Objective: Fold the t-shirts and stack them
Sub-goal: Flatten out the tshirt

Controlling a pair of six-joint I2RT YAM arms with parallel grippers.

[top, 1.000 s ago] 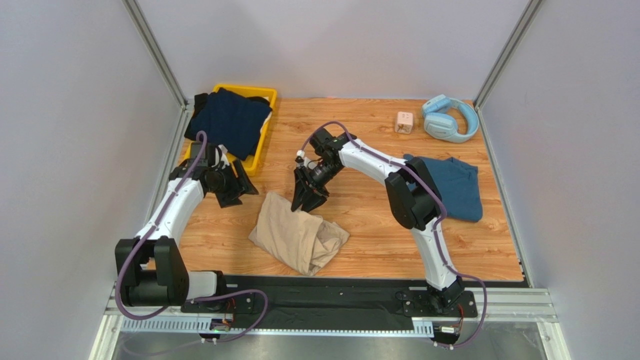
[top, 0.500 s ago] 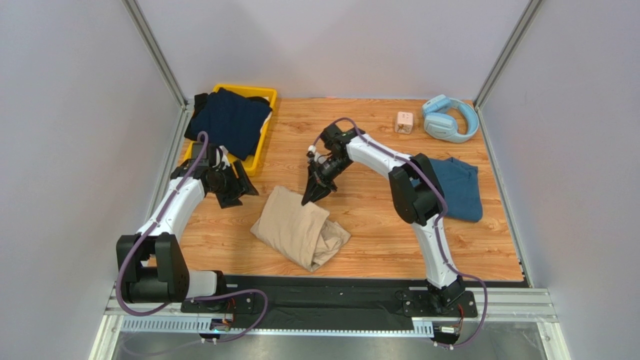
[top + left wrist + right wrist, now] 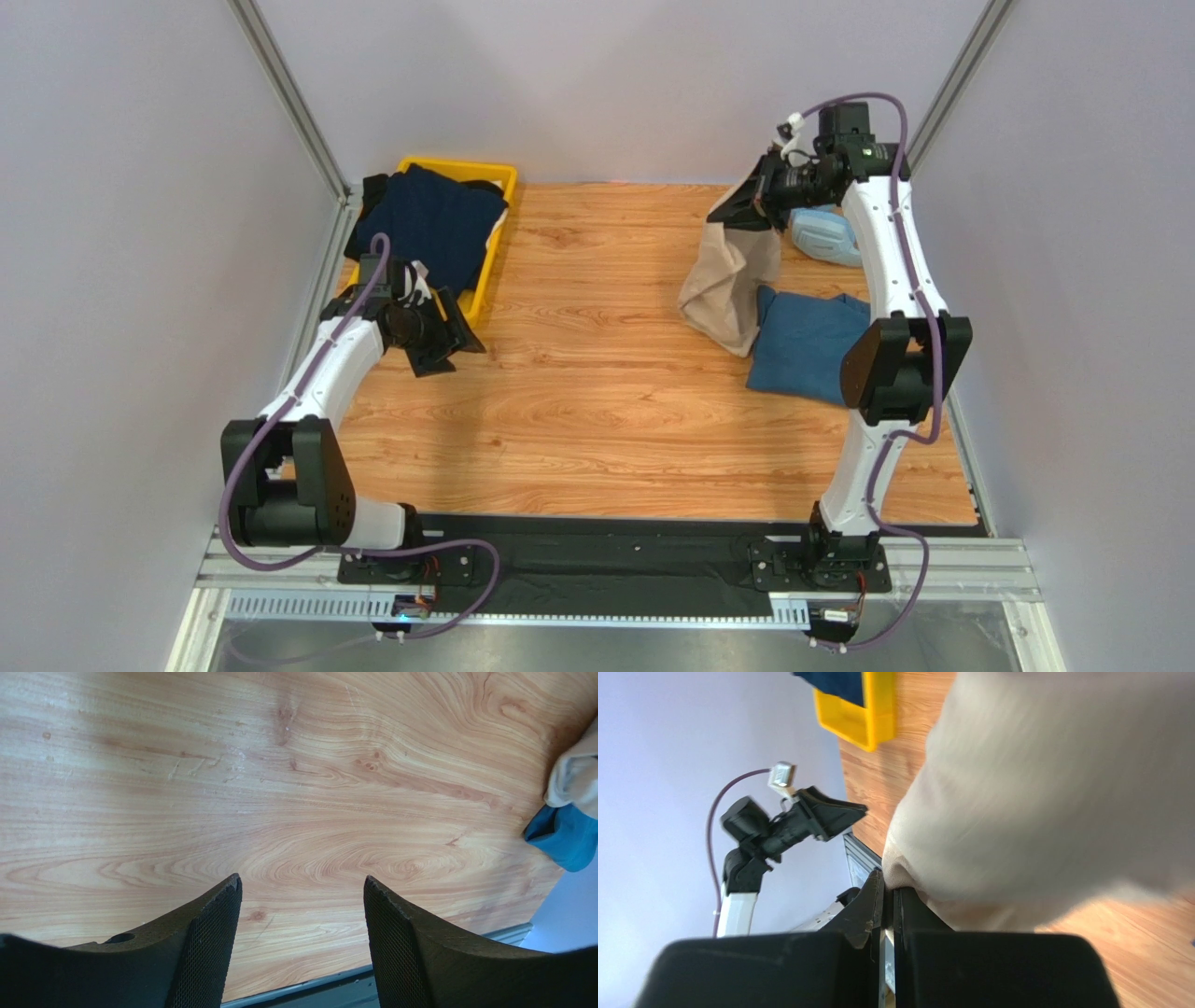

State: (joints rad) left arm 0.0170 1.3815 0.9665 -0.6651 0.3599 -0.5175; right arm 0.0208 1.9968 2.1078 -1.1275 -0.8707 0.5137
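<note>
**Beige t-shirt (image 3: 730, 280) hangs from the right jaws over the far right of the counter (image 3: 603, 399)**

The right jaws are pressed together on a fold of the beige t-shirt. In the right wrist view the cloth bulges out from between the two black fingers (image 3: 868, 906) and fills the upper right of the picture. Seen from above, the shirt is lifted off the wood and hangs down as a loose, narrow bundle. Its lower end reaches the left edge of the teal-blue t-shirt (image 3: 811, 343), and whether the two touch cannot be told. The teal-blue shirt lies flat on the counter near the right wall. The right arm (image 3: 898, 266) stands tall above it, its wrist bent to the left. Just behind the arm, the light-blue headphones (image 3: 825, 235) are partly hidden.

The left jaws are spread apart with nothing between them. The left wrist view shows only bare wood grain between the two fingers (image 3: 410, 952). They hang low over the left side of the counter, just beside the near corner of the yellow bin (image 3: 494, 252), at the end of the left arm (image 3: 330, 371). The navy t-shirt (image 3: 428, 224) is heaped in that bin and spills over its near-left rim. It lies well apart from the other two shirts.
</note>
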